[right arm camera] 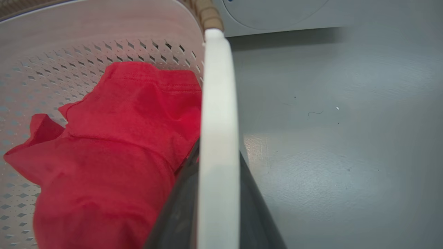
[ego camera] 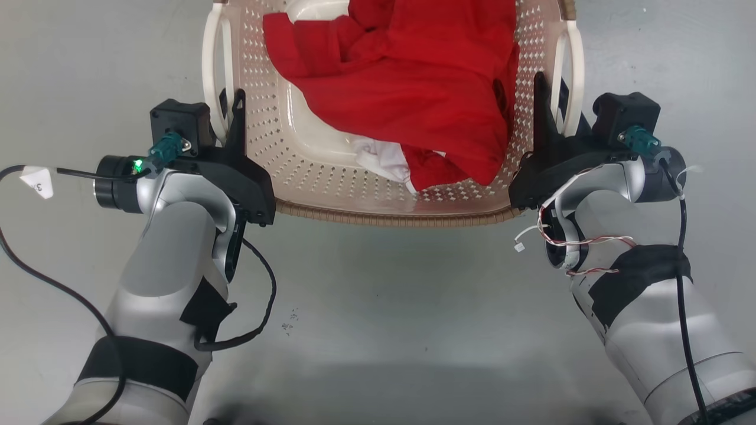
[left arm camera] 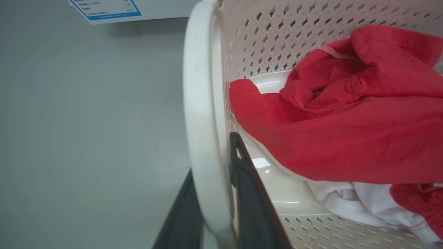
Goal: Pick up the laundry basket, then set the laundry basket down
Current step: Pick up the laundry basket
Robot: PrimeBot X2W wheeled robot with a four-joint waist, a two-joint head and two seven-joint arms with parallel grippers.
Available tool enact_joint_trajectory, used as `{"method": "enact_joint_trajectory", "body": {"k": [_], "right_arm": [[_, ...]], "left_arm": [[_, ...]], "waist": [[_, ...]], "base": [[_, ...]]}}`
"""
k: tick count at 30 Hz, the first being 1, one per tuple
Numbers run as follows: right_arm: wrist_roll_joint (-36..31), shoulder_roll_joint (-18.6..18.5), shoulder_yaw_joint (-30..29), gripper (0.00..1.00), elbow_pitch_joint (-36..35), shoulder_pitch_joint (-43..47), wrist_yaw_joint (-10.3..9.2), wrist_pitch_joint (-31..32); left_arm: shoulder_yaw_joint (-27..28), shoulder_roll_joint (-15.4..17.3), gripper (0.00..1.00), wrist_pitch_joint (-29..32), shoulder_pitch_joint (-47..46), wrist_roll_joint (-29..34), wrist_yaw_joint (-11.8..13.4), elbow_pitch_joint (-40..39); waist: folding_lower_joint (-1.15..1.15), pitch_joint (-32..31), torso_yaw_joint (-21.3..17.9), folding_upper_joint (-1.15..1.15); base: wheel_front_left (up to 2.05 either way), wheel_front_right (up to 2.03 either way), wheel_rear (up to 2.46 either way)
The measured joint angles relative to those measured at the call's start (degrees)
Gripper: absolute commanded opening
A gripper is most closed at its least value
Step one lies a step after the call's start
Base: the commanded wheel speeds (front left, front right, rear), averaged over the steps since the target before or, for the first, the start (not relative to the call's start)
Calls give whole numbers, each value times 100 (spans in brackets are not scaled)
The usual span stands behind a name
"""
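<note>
Left tool (ego camera: 231,109) and right tool (ego camera: 550,100) each clamp one of the white handles (ego camera: 211,59) of the stiff, probably light laundry basket (ego camera: 331,177).

Silver-grey left forearm (ego camera: 159,277) and right forearm (ego camera: 649,336), patched with black tape (ego camera: 644,277). Matte black left gripper (ego camera: 231,99) and right gripper (ego camera: 550,84), long dark jaws. Teal connector (ego camera: 165,147) at each wrist, green light (ego camera: 137,165) glowing on left. Looping black cable (ego camera: 267,295), white paper tag (ego camera: 38,182); twisted red-and-white wires (ego camera: 585,242) on right.

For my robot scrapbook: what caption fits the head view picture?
Left fingers and right fingers grip the basket's white handles, red clothes inside.
</note>
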Motion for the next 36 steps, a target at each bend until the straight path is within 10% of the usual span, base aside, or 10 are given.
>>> {"method": "enact_joint_trajectory", "body": {"k": [36], "right_arm": [[1053,64,1151,0,802,1149,7,422]], "left_arm": [[-1146,-31,0,119,1418,-992,12,536]], "waist": [[-1,-1997,-203,-1]], "base": [[0,0,0]]}}
